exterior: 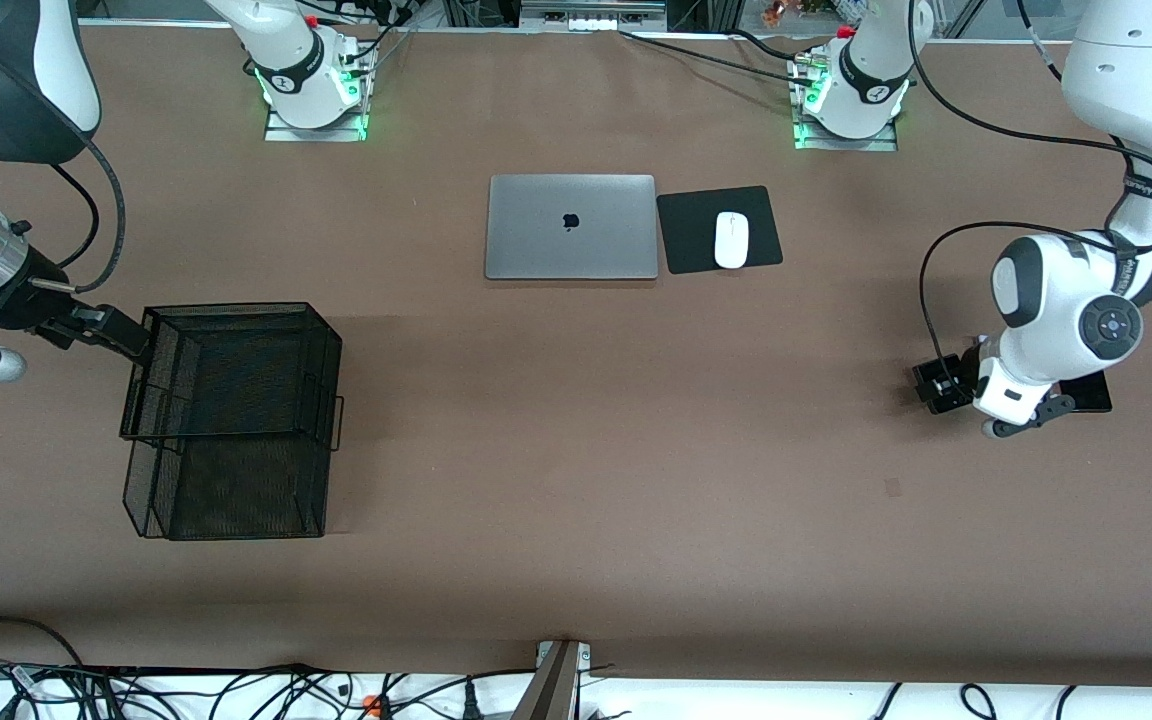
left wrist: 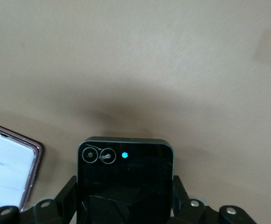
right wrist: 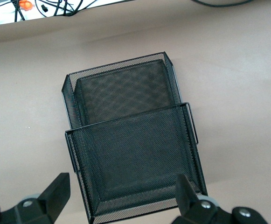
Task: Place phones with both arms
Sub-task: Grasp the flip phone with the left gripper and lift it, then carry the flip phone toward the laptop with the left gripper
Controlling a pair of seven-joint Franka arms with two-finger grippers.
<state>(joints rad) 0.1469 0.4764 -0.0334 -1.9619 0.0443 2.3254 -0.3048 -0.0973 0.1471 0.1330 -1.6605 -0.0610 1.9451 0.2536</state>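
Left wrist view — left gripper [left wrist: 126, 205] pinching small black phone [left wrist: 125, 179], lower end cut off; right gripper [right wrist: 121, 196] spread.

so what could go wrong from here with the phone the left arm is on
The left gripper has its fingers either side of the small black phone, low on its body, so it may tip or slip if lifted. The white-lavender phone lies close beside it and could get nudged. The right gripper hangs open over the mesh tray, which a low move could knock.

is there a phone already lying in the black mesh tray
No. The right wrist view shows both tiers of the mesh tray holding nothing.
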